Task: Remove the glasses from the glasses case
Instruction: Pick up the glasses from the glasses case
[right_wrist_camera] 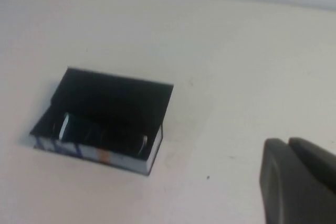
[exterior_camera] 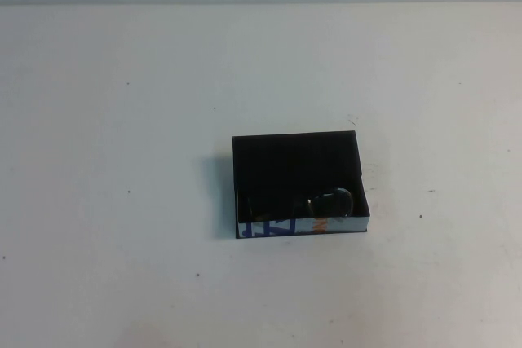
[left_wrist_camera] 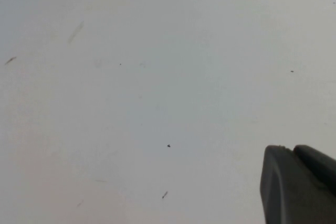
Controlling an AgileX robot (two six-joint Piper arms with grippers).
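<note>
White table [exterior_camera: 122, 79] bears glasses case [exterior_camera: 298, 181]; grippers unseen overhead.

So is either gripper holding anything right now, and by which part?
Nothing is held. The glasses lie inside the glasses case; the left gripper and right gripper are both away from it.

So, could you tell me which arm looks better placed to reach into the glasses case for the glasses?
Probably the right. The right gripper already has the glasses case and the glasses in its wrist view, while the left gripper faces only bare table. Neither arm shows in the high view.
</note>
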